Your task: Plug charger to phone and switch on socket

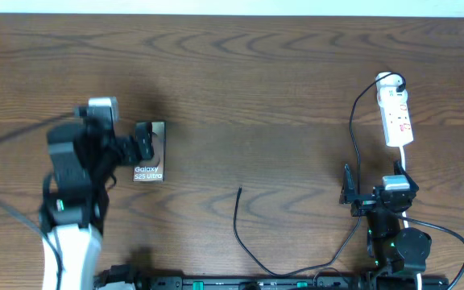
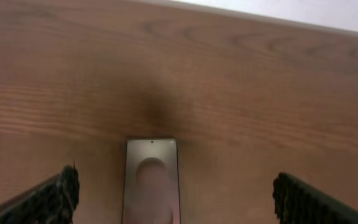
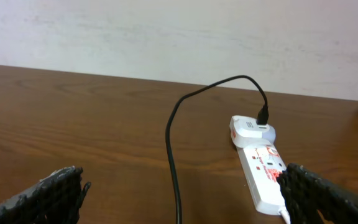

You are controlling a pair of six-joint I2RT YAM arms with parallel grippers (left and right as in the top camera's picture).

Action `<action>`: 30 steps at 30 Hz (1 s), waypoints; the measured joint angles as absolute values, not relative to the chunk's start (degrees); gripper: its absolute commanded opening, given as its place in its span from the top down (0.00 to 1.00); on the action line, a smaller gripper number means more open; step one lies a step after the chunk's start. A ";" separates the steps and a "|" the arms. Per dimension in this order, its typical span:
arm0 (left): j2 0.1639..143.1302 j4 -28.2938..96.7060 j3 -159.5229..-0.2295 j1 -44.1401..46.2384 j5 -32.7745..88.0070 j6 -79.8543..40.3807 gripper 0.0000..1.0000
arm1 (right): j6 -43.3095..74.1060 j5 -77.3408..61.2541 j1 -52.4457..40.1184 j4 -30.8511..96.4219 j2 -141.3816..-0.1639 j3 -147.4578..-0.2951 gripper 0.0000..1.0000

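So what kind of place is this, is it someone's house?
Probably a robot test bench, not a home: a left arm and right arm at a plain wooden table by a bare white wall, with a phone, charger and socket laid out.

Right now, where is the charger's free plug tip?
Overhead, the charger tip lies on the table near the centre, right of the phone and left of the right gripper.

You see a table (image 1: 240, 72) of dark brown wood with visible grain and a soft sheen. The phone (image 2: 152, 180) looks smooth, and its rim looks metallic. The socket (image 3: 263, 180) is glossy white plastic, and the charger (image 3: 171, 155) cable is matt black. The pads (image 2: 58, 196) on the left gripper (image 2: 176, 199) look black and rough-textured.
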State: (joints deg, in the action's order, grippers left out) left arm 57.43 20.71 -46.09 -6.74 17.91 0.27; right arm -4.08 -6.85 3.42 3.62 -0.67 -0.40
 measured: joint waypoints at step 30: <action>85.45 49.60 -72.23 -6.68 14.11 1.93 0.02 | -4.08 -6.83 3.42 3.62 -0.69 -0.40 0.01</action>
State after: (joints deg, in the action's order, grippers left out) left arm 85.45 49.60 -72.23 -6.68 14.11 1.93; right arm -4.08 -6.83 3.42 3.62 -0.69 -0.40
